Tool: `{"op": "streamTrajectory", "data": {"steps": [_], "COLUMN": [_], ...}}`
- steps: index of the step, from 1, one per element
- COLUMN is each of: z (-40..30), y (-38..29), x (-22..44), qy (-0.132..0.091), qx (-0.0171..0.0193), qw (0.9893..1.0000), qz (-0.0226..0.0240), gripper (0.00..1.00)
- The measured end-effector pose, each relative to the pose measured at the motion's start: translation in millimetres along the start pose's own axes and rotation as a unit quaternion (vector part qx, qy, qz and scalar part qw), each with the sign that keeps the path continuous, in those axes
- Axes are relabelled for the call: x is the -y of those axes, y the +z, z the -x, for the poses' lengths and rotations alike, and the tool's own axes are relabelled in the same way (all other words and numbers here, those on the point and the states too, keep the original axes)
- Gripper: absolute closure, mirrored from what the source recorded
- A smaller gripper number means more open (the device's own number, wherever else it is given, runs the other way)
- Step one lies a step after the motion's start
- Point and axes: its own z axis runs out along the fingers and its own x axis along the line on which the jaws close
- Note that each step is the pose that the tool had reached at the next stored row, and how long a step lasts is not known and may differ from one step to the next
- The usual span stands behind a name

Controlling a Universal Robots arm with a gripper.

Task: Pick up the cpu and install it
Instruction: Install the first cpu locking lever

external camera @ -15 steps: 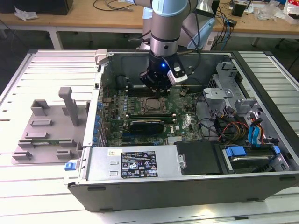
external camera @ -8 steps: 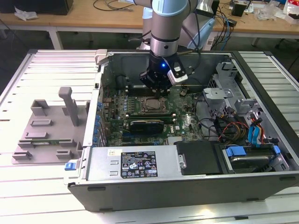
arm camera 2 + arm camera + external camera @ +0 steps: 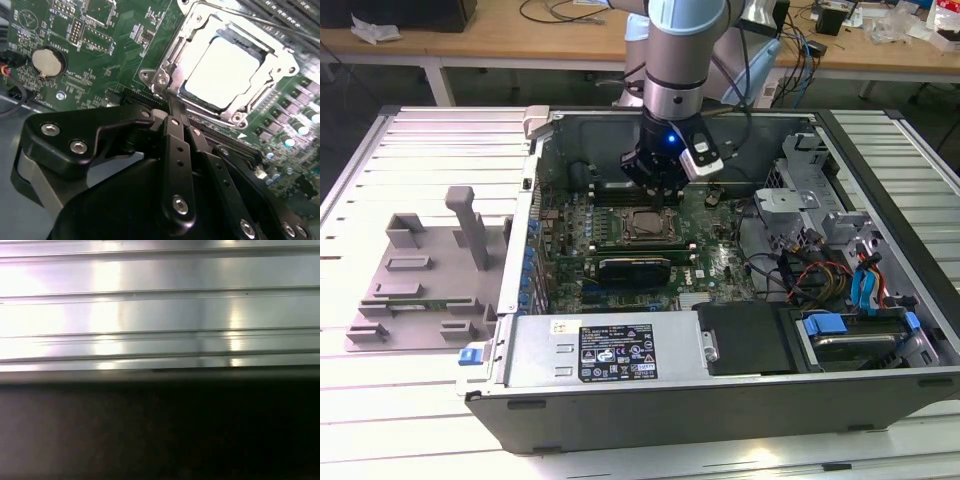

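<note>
The open computer case (image 3: 740, 380) lay on its side on the slatted metal tabletop (image 3: 410, 400), and inside it the green motherboard (image 3: 710, 260) carried the socket frame (image 3: 648, 228) near its middle. The cpu (image 3: 225, 70) sat in that socket, its pale silver top showing bright inside the metal bracket (image 3: 172, 60) in the second wrist view. In that same view a round coin battery (image 3: 48, 61) sat on the board well apart from the socket. A long black card (image 3: 634, 267) stood in a slot just beside the socket in the exterior view, and a silver power supply box (image 3: 620, 350) with a label filled the near side of the case. Coloured cables (image 3: 820, 275) and blue-tabbed drive bays (image 3: 850, 325) lay toward the exterior view's right. Outside the case, toward the exterior view's left, a grey plastic tray (image 3: 420, 290) with upright posts rested on the tabletop. Behind the tabletop ran a wooden bench (image 3: 520, 40) strewn with cables. The first wrist view showed bright metal slats (image 3: 160, 310) above a dark edge. My gripper (image 3: 658, 192) hung inside the case directly over the socket; its black fingers (image 3: 176, 135) were drawn together with no gap between them, held nothing, and their tips stood at the edge of the bracket, just beside the cpu
</note>
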Motion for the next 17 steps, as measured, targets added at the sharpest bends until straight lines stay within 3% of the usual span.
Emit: {"op": "streamTrajectory", "data": {"steps": [2, 5, 9, 14, 17], "z": [0.0, 0.0, 0.0, 0.3, 0.2], "y": [-5.4, -6.8, -7.0, -7.3, -9.5], "x": [0.2, 2.8, 7.6, 19.7, 22.4], "qy": [0.000, 0.000, 0.000, 0.000, 0.000], "qx": [0.0002, 0.0003, 0.0003, 0.0003, 0.0004], "qw": [1.0000, 1.0000, 0.9999, 0.9999, 0.9999], "qz": [-0.0064, -0.0095, -0.0106, -0.0112, -0.0119], "gripper": [0.89, 0.89, 0.89, 0.89, 0.89]}}
